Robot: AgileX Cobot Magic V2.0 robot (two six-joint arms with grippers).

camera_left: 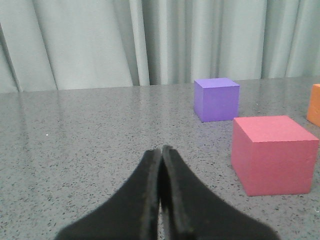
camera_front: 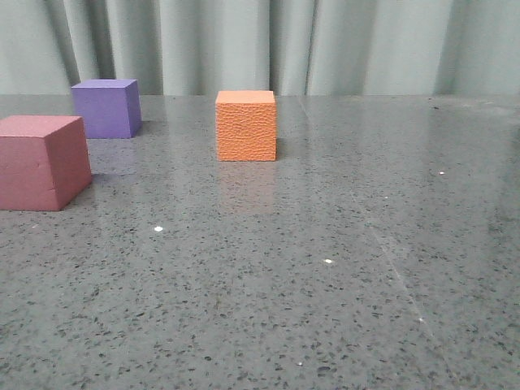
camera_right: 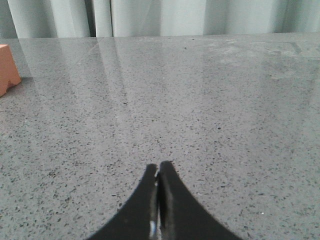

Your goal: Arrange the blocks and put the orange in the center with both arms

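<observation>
Left gripper [camera_left: 161, 150]: we see the two black fingers pressed together tip to tip, nothing between them, low over the table [camera_left: 90, 150]. Right gripper [camera_right: 158, 167]: the same, fingers meeting at the tips with only a hairline seam, gripping nothing. Neither gripper shows in the front view; we see them only from the wrist cameras, and only the finger ends, the rest cut off at the picture edge.

Out from the left gripper, we find the pink-red cube [camera_left: 272, 155] nearest, off to one side and apart from the fingers. Beyond it stands the purple cube [camera_left: 216, 99], separate from the pink-red one. The orange cube [camera_left: 315, 104] is a sliver at the edge there, mostly cut off.

From the right wrist we catch only a corner of the orange cube, well apart from the fingers.

In the front view the orange cube [camera_front: 246, 125] stands upright near the middle of the table toward the back, its pebbled face toward us. The purple cube [camera_front: 106, 108] sits to its left, further back; the pink-red cube [camera_front: 41, 161] is nearer us at the left edge, partly cropped. All three stand apart, none touching.

No containers in view. The speckled grey table runs open across its near and right portions. A pale curtain [camera_front: 366, 45] closes the far edge.
</observation>
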